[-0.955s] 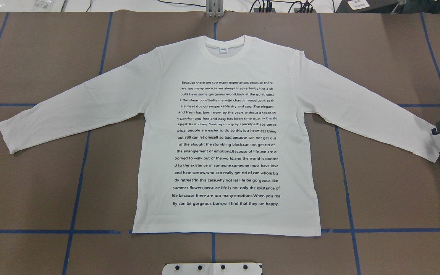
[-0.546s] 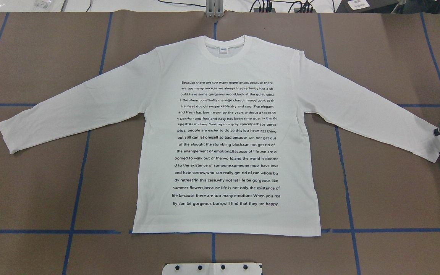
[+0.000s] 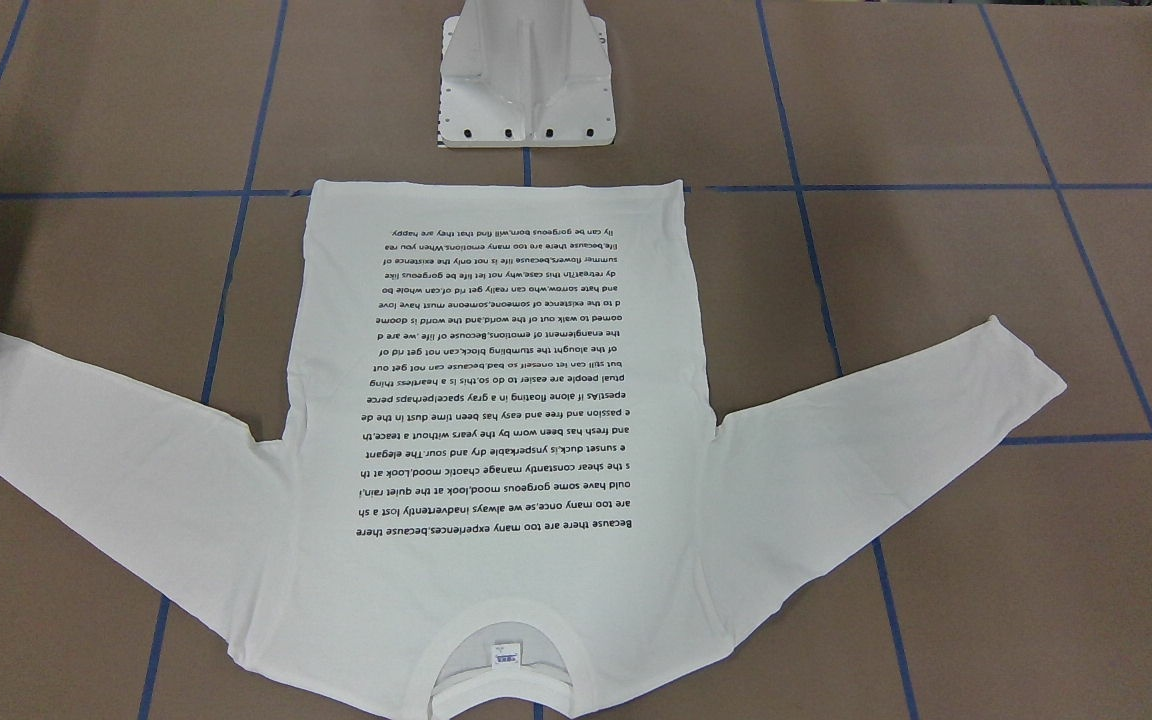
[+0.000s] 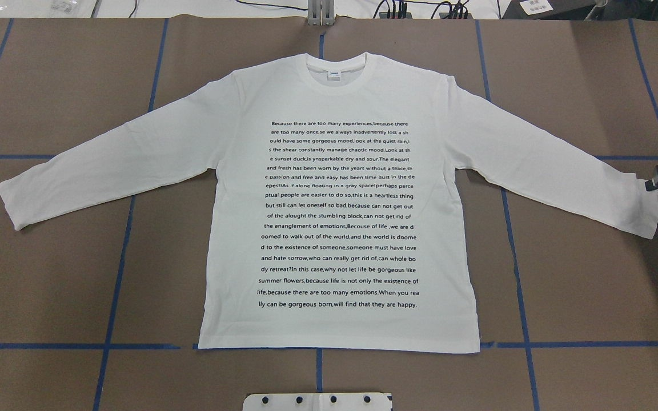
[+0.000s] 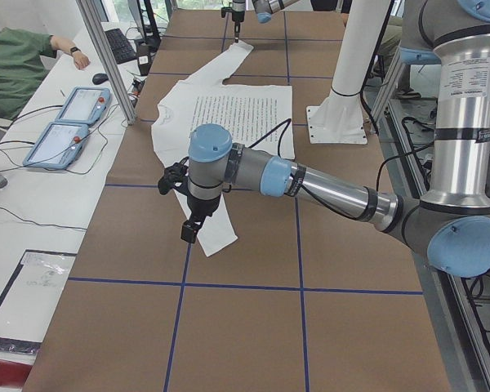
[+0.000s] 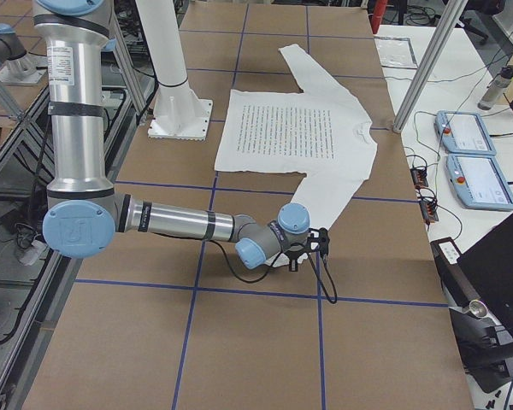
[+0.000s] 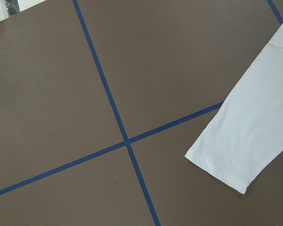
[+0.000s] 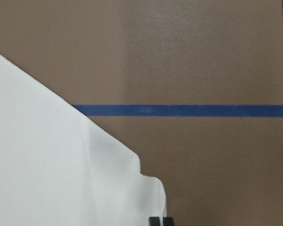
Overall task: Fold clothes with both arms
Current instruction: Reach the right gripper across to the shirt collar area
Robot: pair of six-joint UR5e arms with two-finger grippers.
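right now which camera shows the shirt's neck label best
Exterior front-facing: the neck label is nearest and largest there, inside the collar of the T-shirt. Overhead shows it small; side views, too small; wrist views miss it.

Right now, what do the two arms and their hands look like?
The left arm and right arm are silver-grey tubes with light-blue round joint caps. Black cables loop off the wrists. Upright tubes carry small printed labels. Each ends in a black hand: left hand, right hand.

The T-shirt is matt white cloth, the table top matt brown paper, the left arm silvery metal.
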